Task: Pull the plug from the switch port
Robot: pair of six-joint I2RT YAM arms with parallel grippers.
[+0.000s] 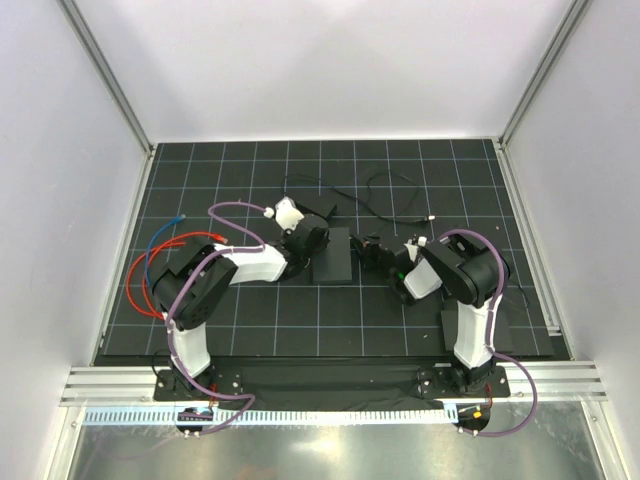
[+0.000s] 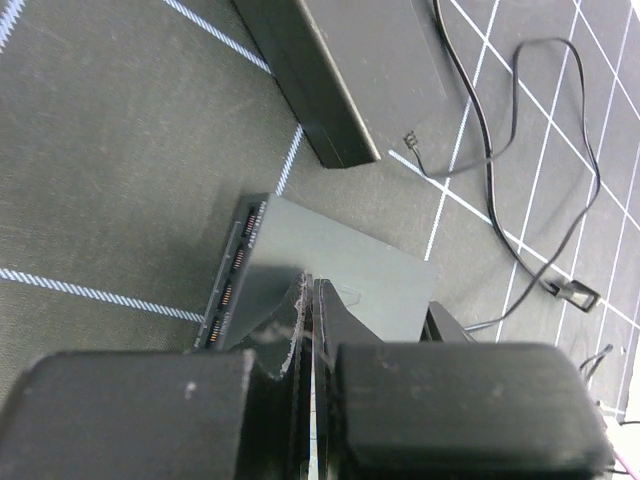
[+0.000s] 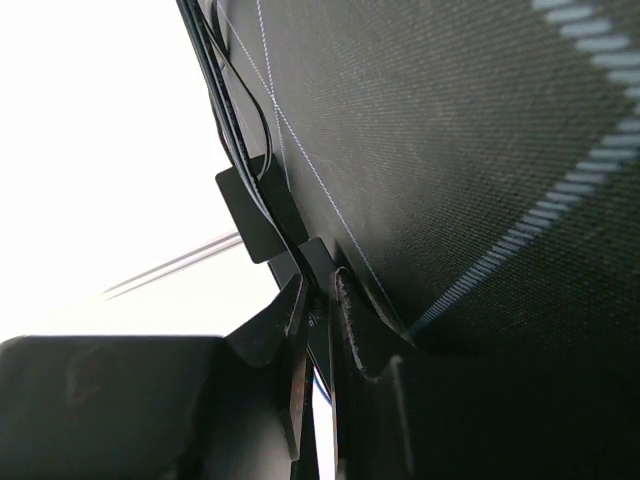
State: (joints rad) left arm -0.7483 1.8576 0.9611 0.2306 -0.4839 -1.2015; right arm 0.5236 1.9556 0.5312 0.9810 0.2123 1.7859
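Left jaws, fully closed, rest their tips on the switch (image 2: pixel 350 275), which lies flat in the middle of the surface (image 1: pixel 300 325); right jaws pinch a small black plug (image 3: pixel 313 259) just beside it, not touching.

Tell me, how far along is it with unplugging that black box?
Done: the left gripper is shut and seems to press down on the switch, steadying it. In hand: the right gripper pinches a small black plug. The sockets in view look empty, so the plug is probably out, though I can't be sure. Left: carry it clear and let go.
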